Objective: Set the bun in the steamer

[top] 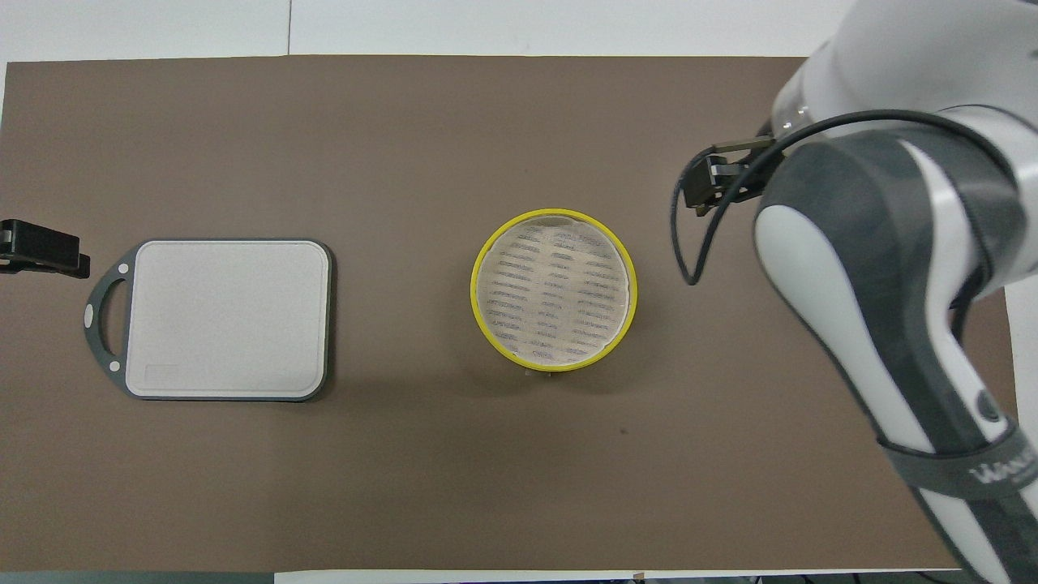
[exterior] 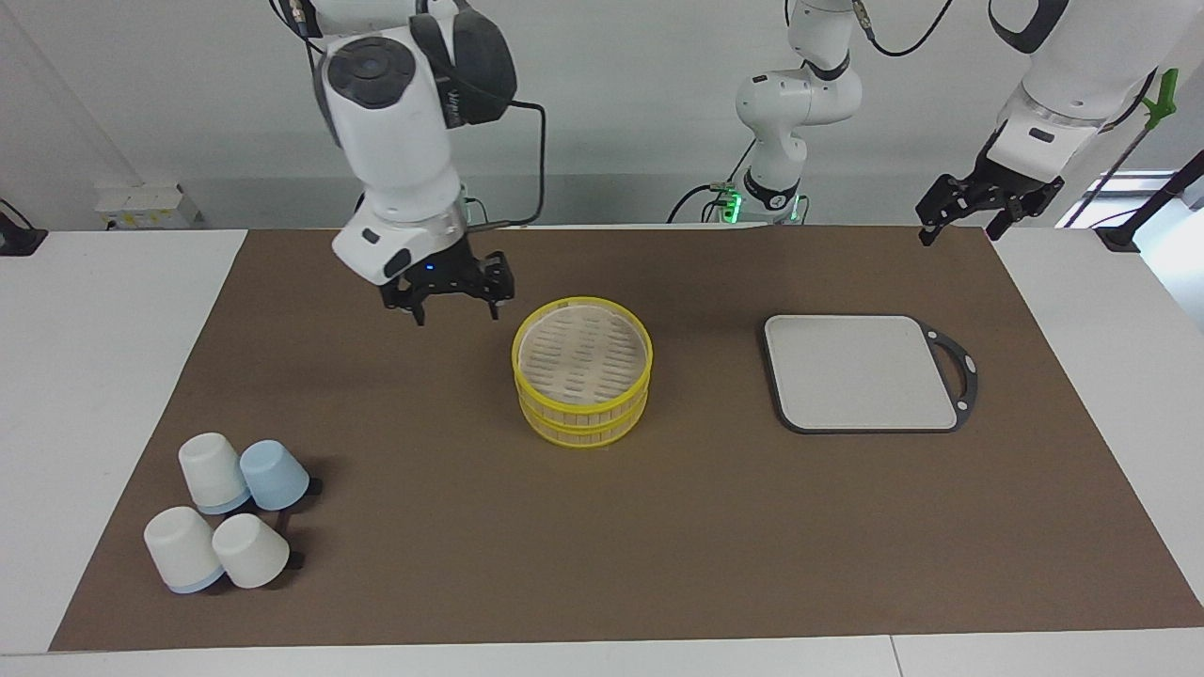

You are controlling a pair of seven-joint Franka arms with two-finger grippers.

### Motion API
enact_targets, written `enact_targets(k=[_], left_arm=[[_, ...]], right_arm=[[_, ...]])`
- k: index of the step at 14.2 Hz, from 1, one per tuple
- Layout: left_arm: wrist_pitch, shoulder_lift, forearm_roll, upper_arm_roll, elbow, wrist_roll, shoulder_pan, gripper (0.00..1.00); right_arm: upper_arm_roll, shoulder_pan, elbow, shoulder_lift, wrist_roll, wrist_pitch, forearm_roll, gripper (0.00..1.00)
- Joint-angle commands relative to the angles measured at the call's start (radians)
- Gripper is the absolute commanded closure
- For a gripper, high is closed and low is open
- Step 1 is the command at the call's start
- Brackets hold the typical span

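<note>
At mid-table, you see the steamer (exterior: 582,371) with its slatted top piece on, so the bun is out of sight, probably inside. Nearby lie the grey board (exterior: 861,372) and four cups (exterior: 226,522). Your right gripper (exterior: 455,299) hangs open-jawed and empty over the mat; your left gripper (exterior: 983,202) waits open over the table's edge.

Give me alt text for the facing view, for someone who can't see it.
A round yellow-rimmed slatted steamer sits closed mid-table on a brown mat; no bun shows. The right gripper hangs open and empty above the mat beside it, the left gripper waits raised near a flat grey black-rimmed board.
</note>
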Motion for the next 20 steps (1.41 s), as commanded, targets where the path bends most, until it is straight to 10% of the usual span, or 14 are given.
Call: enact_targets(k=[1, 7, 20], left_arm=[[0.009, 0.007, 0.009, 0.026, 0.013, 0.012, -0.046, 0.0], [0.039, 0.003, 0.007, 0.028, -0.006, 0.015, -0.052, 0.0], [0.035, 0.001, 0.001, 0.028, -0.008, 0.013, -0.054, 0.0]], right_arm=[[0.017, -0.121, -0.063, -0.052, -0.118, -0.048, 0.01, 0.0], [0.016, -0.235, -0.396, -0.263, -0.18, 0.166, 0.007, 0.0], [0.014, -0.275, -0.38, -0.259, -0.172, 0.167, -0.009, 0.0]])
